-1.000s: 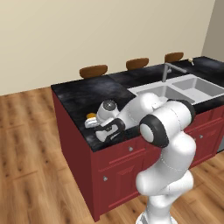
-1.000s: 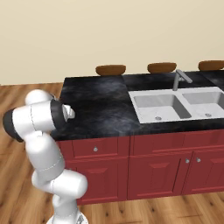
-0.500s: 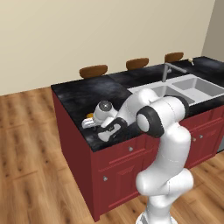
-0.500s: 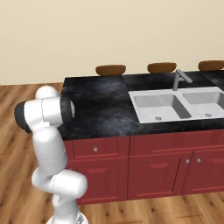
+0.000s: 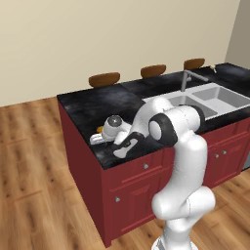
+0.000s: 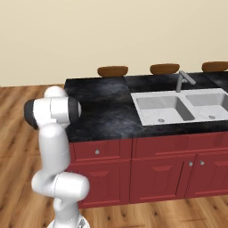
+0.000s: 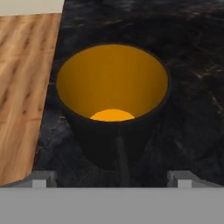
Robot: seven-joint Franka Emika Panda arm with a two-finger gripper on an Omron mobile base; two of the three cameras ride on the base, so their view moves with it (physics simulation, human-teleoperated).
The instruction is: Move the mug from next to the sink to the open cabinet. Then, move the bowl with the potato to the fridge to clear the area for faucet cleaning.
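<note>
The mug (image 7: pixel 113 100) is a near-black cup with an orange inside, standing upright on the black counter near its left end. A sliver of the mug's (image 5: pixel 100 129) orange shows beside the hand in the left base view. My gripper (image 7: pixel 111 179) is open, one fingertip on each side of the mug's near wall, without touching it. Seen from the left base, the gripper (image 5: pixel 99 138) hangs low over the counter's front left corner. The sink (image 5: pixel 205 100) and faucet (image 5: pixel 185 80) lie far to the right. The bowl, potato, open cabinet and fridge are out of view.
The counter's left edge (image 7: pixel 52 109) runs close beside the mug, with wood floor (image 7: pixel 22 87) beyond it. Brown stools (image 6: pixel 112 71) stand behind the island. Red drawer and door fronts (image 6: pixel 133 173) face the base. My own arm (image 6: pixel 53 116) blocks the right base view of the mug.
The arm's elbow has lifted and straightened while the hand has settled slightly left and lower at the mug. The jaws have stayed open and the mug has not moved.
</note>
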